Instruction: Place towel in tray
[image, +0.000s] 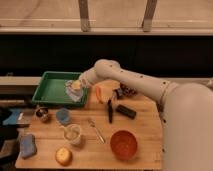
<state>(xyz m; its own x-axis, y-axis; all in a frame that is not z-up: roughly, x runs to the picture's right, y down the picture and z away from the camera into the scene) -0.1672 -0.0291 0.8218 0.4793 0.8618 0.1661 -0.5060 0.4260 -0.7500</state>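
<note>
The white arm's gripper (75, 86) is mostly hidden behind the small pale blue-grey cloth towel (74, 93) it clamps, hanging over the right rim of the large shallow green plastic tray (50, 89). Its fingers are hard to make out. A pale wooden table (145, 125) sits before dark windows.

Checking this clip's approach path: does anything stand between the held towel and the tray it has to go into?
Nothing visible does. The gripper is shut on the towel and holds it at the right-hand rim of the tray, whose green floor looks bare. The blue cup stands on the table nearer the camera, out of the path.
</note>
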